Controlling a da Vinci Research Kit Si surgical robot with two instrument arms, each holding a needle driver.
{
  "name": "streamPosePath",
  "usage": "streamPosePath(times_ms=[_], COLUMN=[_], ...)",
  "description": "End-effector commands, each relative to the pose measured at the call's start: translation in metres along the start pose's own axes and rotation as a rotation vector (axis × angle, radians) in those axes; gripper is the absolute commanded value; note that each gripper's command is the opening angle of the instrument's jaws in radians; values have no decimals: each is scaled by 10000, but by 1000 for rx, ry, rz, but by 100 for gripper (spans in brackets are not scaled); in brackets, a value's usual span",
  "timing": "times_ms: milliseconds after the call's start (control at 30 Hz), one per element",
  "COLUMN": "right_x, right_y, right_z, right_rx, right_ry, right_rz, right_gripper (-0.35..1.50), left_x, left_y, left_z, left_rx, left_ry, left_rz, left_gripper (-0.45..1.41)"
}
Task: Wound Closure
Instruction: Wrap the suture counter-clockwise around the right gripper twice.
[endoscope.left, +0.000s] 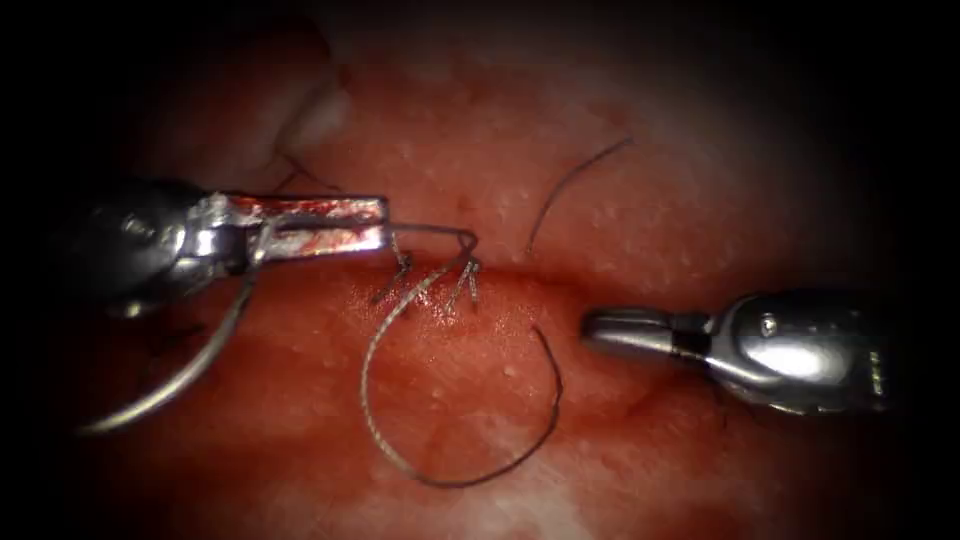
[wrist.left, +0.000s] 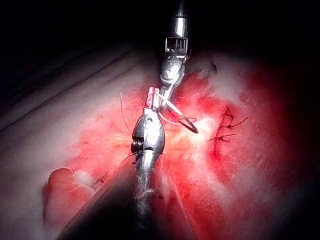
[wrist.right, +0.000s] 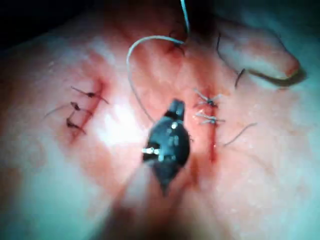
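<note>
The curved needle (endoscope.left: 190, 365) is seen at the left of the endoscope view, clear of the tissue (endoscope.left: 640, 220) and hanging below the left claw (endoscope.left: 375, 222). It is held near its thread end, close to the hinge of the jaws, and its arc sweeps down and leftward to a tip near the dark edge. The left claw's jaws are closed and smeared with red fluid (endoscope.left: 310, 240); a stretch of thread (endoscope.left: 440, 470) is also caught at their tip. From there the thread is led right to the stitches (endoscope.left: 462, 272) on the cut (endoscope.left: 520, 275), then drops into a wide loop lying on the tissue below the cut, its free end curling up toward the right. A separate cut end of thread (endoscope.left: 575, 180) lies on the tissue above the cut.

The right claw (endoscope.left: 592, 330) is seen just below the right part of the cut, with its jaws closed on nothing and its tip pointing left toward the loop. It is kept well apart from the needle.

In the right wrist view, the right claw (wrist.right: 175, 106) is shown over the tissue between two stitched cuts.
</note>
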Motion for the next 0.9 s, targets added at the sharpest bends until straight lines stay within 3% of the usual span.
streamPosePath(times_ms=[33,267,433,600,667,767,900], right_x=[2,-3,-12,-11,-11,-12,-12], right_y=[-1,18,12,6,5,5,3], right_z=[24,102,123,122,121,115,114], right_rx=[-2,-33,4,17,16,21,18], right_ry=[11,21,25,36,57,110,147], right_rz=[-9,-42,-66,-71,-78,-57,-41], right_gripper=[-35,-35,-35,-35,-35,-35,-35], left_x=[-5,-2,-8,-25,-39,-92,-127], left_y=[0,-13,-25,-42,-49,-56,-56], left_z=[7,14,19,21,22,15,10], left_rx=[-10,-47,-51,-41,-28,-25,-33], left_ry=[12,73,93,87,75,-15,-33], left_rz=[-7,-64,-60,-50,-39,10,27], left_gripper=[-45,-45,-45,-45,-45,-45,-45])
